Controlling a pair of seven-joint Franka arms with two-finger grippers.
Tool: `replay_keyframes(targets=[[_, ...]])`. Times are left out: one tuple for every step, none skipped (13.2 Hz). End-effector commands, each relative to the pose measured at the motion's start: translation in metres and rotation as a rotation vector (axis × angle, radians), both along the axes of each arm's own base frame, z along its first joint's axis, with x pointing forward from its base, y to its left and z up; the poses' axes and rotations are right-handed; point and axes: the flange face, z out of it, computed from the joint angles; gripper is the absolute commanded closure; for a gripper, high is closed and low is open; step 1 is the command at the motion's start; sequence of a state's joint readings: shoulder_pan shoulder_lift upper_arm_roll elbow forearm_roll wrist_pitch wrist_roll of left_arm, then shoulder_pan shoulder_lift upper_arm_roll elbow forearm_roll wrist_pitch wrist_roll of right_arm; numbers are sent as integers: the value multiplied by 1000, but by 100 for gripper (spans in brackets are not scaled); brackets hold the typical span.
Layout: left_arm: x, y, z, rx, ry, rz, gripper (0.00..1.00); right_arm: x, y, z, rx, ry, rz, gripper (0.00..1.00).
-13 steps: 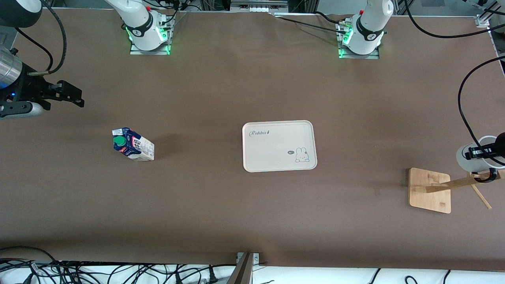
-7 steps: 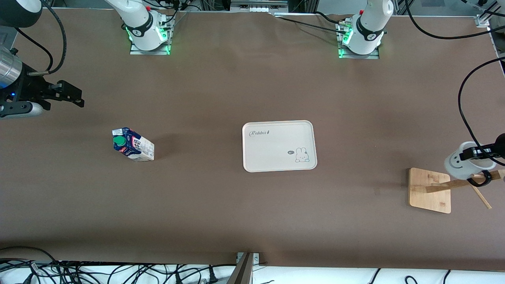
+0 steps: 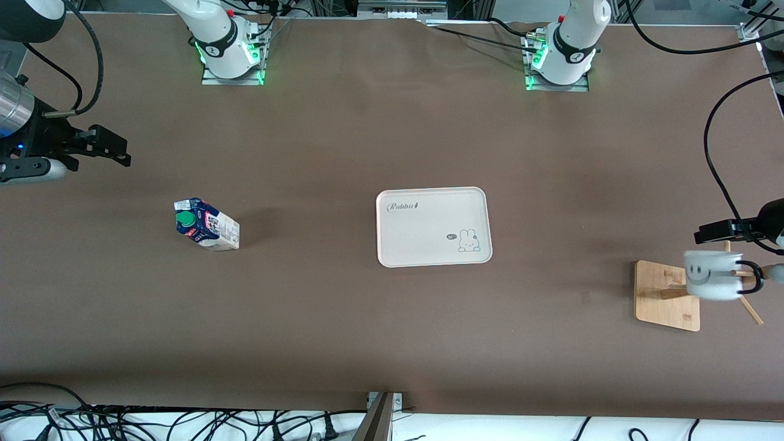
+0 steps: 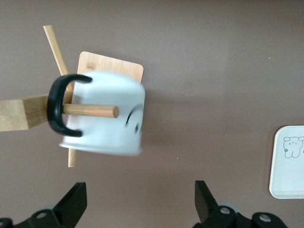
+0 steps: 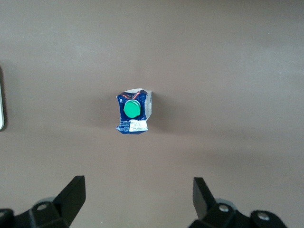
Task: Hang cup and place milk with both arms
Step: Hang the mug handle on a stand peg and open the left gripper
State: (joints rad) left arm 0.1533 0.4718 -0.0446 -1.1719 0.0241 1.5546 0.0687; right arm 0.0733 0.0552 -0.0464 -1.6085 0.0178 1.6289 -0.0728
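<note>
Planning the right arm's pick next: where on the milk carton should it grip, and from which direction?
Probably from straight above: the milk stands upright with bare table around it, seen top-down between the open fingers of the right gripper. Close on two flat side walls below the green cap, not on the sloped gable.

On the brown counter (image 3: 343, 141) there is one small white mug with a black handle and smiley face (image 3: 710, 275), one dark blue and white gable-top carton with a green cap (image 3: 207, 224), one cream rectangular tray printed with a rabbit (image 3: 433, 226) and one wooden peg stand on a square base (image 3: 664, 297). Two white jointed arms each carry one black two-finger end effector, the left end effector (image 4: 140, 202) and the right end effector (image 5: 137, 199), two in all.
</note>
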Motion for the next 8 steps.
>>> replay_keyframes(targets=[[-11,-16,20,-2,32,-50,0,1,1,6,-15,-1,-11,0],[-16,-30,29,-4,38,-71,0,1,1,6,-14,-1,-11,0],[-19,-44,36,-3,38,-92,0,1,1,6,-15,-1,-9,0],[-21,-53,40,-3,37,-105,0,1,1,7,-15,-3,-9,0],[-24,-60,43,-2,35,-114,0,1,1,7,-15,-5,-9,0],[-29,-71,48,-5,30,-135,0,1,1,7,-15,-3,-9,0],[-33,-81,52,-7,27,-144,0,1,1,6,-15,-1,-9,0],[-37,-83,52,-6,30,-147,0,1,1,6,-15,0,-9,0]])
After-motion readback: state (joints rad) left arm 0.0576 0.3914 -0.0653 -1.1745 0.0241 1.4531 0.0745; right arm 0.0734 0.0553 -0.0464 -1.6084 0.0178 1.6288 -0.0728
